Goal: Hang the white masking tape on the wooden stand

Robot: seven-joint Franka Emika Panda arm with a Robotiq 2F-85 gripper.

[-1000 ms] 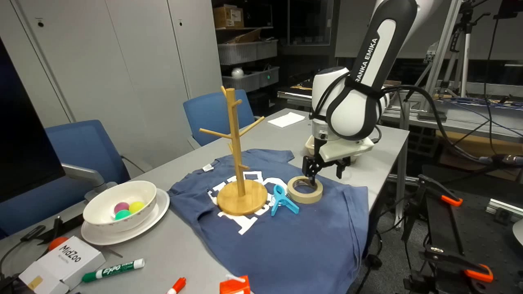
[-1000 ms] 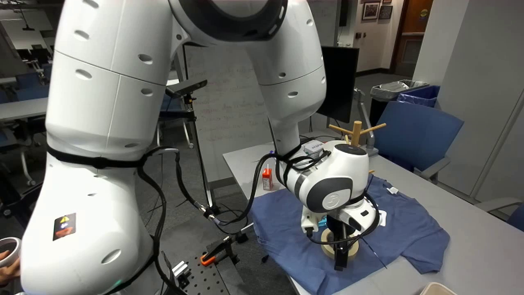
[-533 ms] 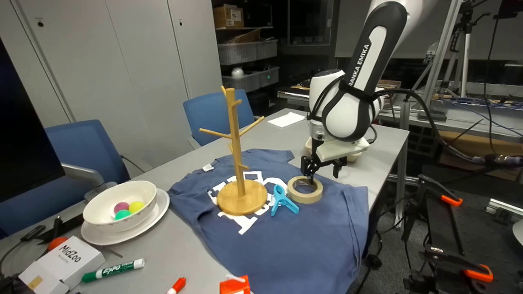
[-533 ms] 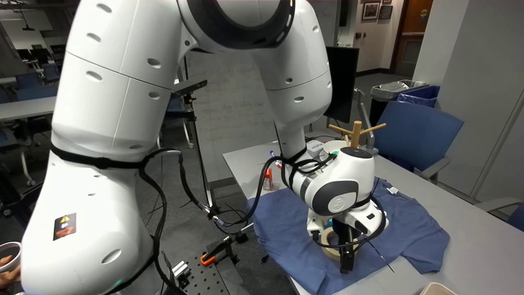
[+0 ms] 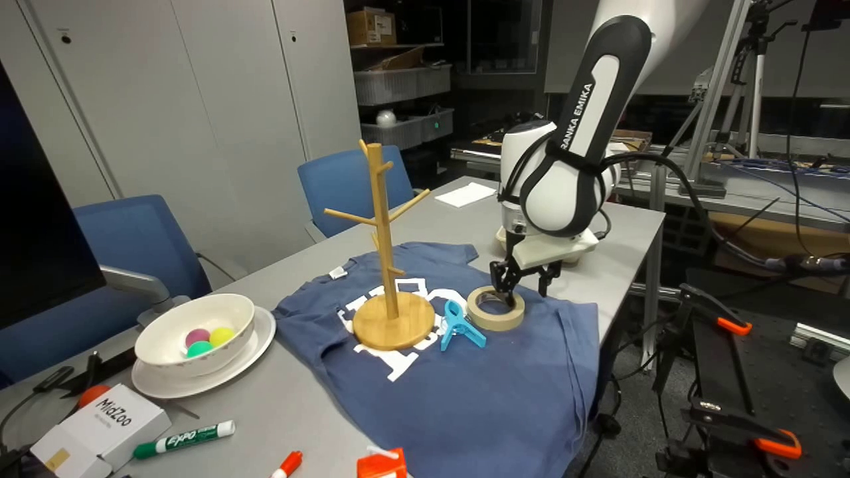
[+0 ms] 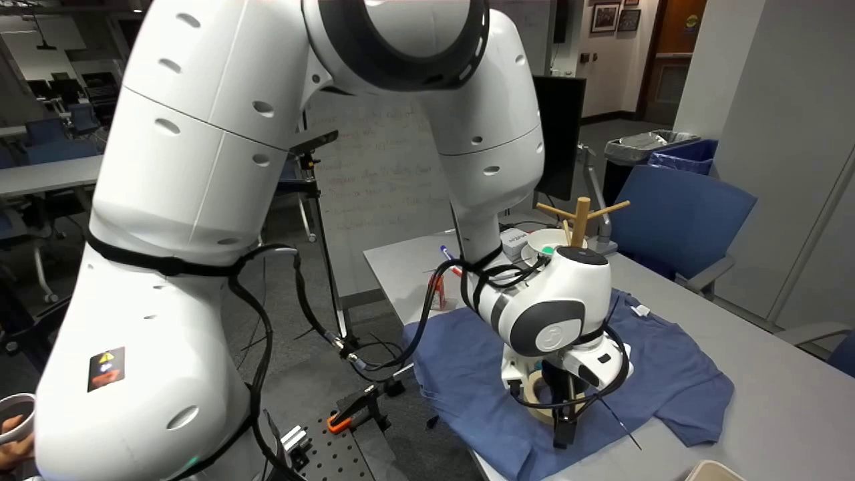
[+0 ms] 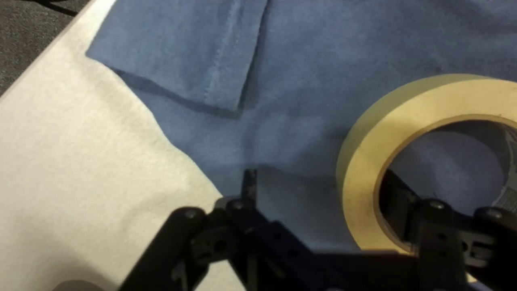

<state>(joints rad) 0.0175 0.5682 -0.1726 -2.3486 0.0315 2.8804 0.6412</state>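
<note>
Your cream-coloured, ring-shaped roll of masking tape lies flat on the blue cloth T-shirt, its wide central hole facing up. Near it but apart, you see the light-wood stand upright on the same T-shirt: a tall, thin post on a round flat base, slim pegs branching out at several heights.

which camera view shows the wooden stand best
An exterior view: there the wooden stand shows whole, base to pegs, with nothing in front. In an exterior view where the arm hides most of it, only its top and some pegs show. The wrist view misses it.
</note>
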